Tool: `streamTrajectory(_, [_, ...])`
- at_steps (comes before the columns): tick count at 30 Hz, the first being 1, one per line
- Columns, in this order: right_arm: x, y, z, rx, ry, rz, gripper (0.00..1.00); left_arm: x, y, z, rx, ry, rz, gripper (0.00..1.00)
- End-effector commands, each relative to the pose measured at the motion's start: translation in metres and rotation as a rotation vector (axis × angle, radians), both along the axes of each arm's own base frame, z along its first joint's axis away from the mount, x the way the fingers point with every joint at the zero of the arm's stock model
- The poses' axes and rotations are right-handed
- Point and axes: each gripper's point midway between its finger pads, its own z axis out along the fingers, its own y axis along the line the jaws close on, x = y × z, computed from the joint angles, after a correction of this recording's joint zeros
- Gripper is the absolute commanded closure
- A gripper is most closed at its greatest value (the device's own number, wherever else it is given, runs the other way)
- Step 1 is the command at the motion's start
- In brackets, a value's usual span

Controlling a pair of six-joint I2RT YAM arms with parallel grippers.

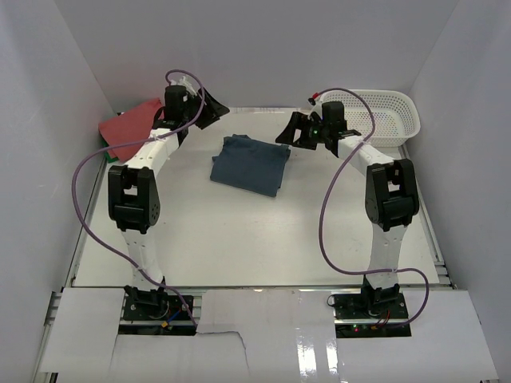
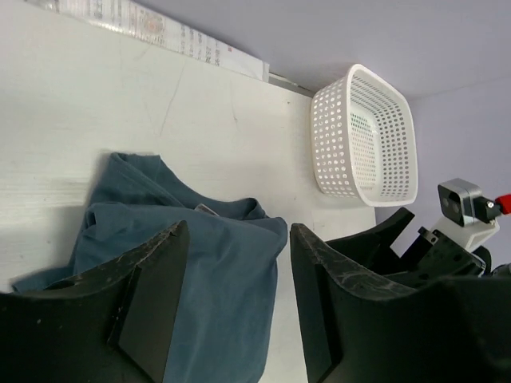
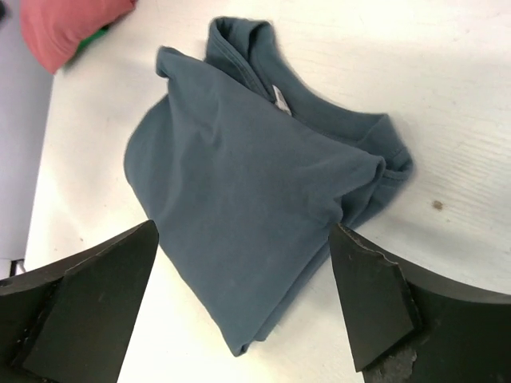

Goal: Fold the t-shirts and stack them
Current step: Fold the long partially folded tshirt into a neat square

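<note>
A dark teal-blue t-shirt (image 1: 250, 163) lies folded in a loose bundle on the white table, its neck label (image 3: 281, 99) showing. A coral-red t-shirt (image 1: 128, 126) lies bunched at the far left against the wall. My left gripper (image 1: 209, 112) hovers past the blue shirt's far left corner, open, with the shirt (image 2: 223, 271) well below its fingers. My right gripper (image 1: 289, 132) hangs off the shirt's far right corner, open wide above the cloth (image 3: 255, 183), holding nothing.
A white lattice basket (image 1: 387, 116) stands at the back right by the wall. Something green (image 3: 88, 40) peeks out from under the red t-shirt (image 3: 72, 24). The right arm's wrist (image 2: 459, 231) is well to the right of the left gripper.
</note>
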Motion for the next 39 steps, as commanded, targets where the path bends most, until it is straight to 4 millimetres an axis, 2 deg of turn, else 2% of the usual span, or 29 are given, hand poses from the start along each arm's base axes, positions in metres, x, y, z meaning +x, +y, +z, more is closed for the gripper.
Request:
streamTrajectory(1, [-0.007, -0.006, -0.001, -0.062, 0.0, 0.0, 0.06, -0.014, 0.005, 0.041, 0.096, -0.136, -0.046, 0.36])
streamTrajectory(4, [-0.012, -0.008, -0.014, -0.077, 0.053, -0.003, 0.07, -0.019, 0.007, 0.018, 0.175, -0.113, -0.094, 0.33])
streamTrajectory(5, [-0.013, -0.008, -0.018, -0.073, 0.069, -0.005, 0.07, -0.021, 0.01, 0.009, 0.194, -0.084, -0.099, 0.27])
streamTrajectory(9, [-0.018, -0.003, -0.032, -0.043, 0.137, 0.007, 0.09, -0.024, 0.021, -0.021, 0.226, -0.019, -0.117, 0.18])
streamTrajectory(12, [-0.02, 0.002, -0.044, -0.022, 0.177, 0.016, 0.12, -0.024, 0.024, -0.033, 0.216, 0.003, -0.147, 0.18])
streamTrajectory(19, [-0.025, 0.01, -0.071, 0.008, 0.258, 0.03, 0.14, -0.028, 0.014, -0.051, 0.213, 0.014, -0.254, 0.19])
streamTrajectory(25, [-0.027, 0.016, -0.086, 0.031, 0.294, 0.037, 0.17, -0.03, 0.017, -0.086, 0.248, 0.09, -0.279, 0.22])
streamTrajectory(28, [-0.028, 0.02, -0.092, 0.058, 0.318, 0.047, 0.25, -0.031, 0.018, -0.105, 0.238, 0.137, -0.269, 0.25])
streamTrajectory(32, [-0.031, 0.027, -0.097, 0.08, 0.336, 0.062, 0.34, -0.035, 0.013, -0.119, 0.205, 0.174, -0.279, 0.27])
streamTrajectory(35, [-0.032, 0.031, -0.101, 0.092, 0.35, 0.076, 0.45, -0.039, 0.012, -0.124, 0.198, 0.183, -0.286, 0.28])
streamTrajectory(39, [-0.032, 0.033, -0.104, 0.099, 0.357, 0.09, 0.53, -0.048, 0.009, -0.129, 0.197, 0.196, -0.3, 0.28])
